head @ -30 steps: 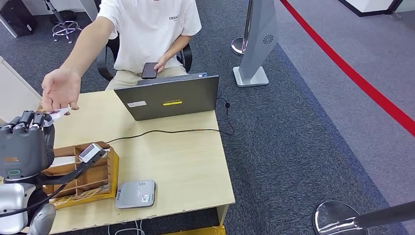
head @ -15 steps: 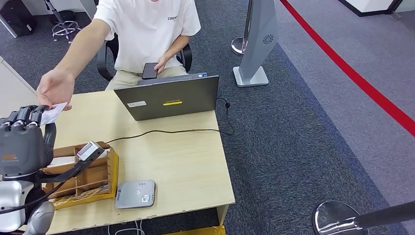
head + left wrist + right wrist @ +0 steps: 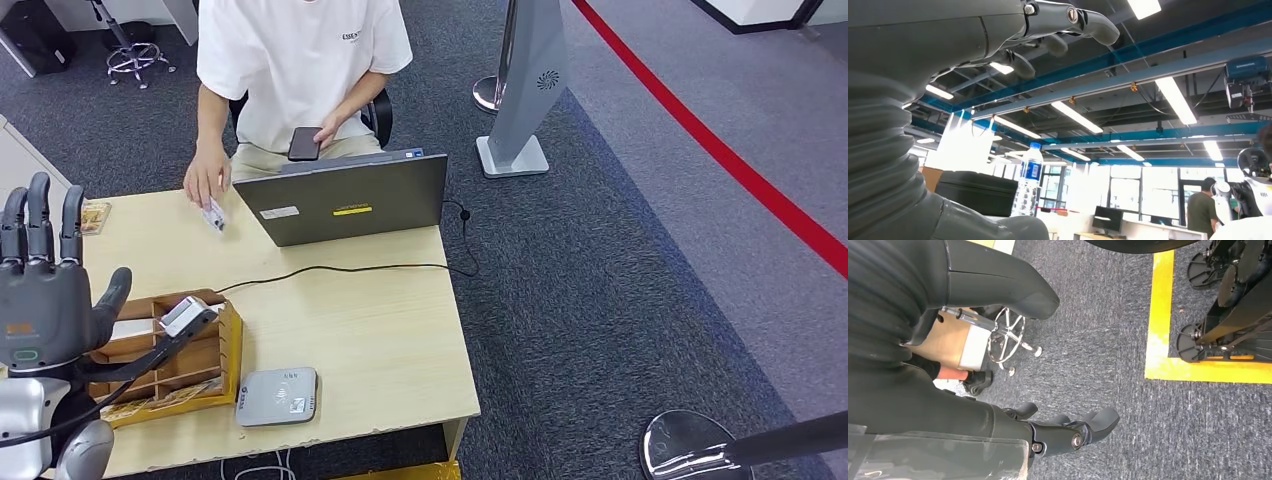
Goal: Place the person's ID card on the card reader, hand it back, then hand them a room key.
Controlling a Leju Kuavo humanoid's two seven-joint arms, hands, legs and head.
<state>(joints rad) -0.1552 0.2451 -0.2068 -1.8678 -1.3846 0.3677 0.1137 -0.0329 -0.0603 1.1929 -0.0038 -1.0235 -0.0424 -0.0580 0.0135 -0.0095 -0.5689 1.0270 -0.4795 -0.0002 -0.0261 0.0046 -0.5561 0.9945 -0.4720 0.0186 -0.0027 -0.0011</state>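
From the head camera I see my left hand (image 3: 45,290) raised above the left end of the wooden table (image 3: 380,330), fingers straight up and spread, thumb out to the side, holding nothing. In the left wrist camera the same hand (image 3: 998,30) shows its fingers stretched out against a ceiling with strip lights. My right hand (image 3: 1013,355) hangs over dark carpet in the right wrist camera, thumb and fingers apart with nothing between them.

A person in a white shirt (image 3: 300,60) sits behind the table. Their hand (image 3: 205,180) holds a small card (image 3: 213,216) at the table's far edge, just beside the left corner of a grey laptop (image 3: 350,205). Their other hand holds a dark phone (image 3: 304,144).

Near the front edge lies the grey card reader (image 3: 278,395), with no card on it. Just to its left sits a wooden divided box (image 3: 175,365).
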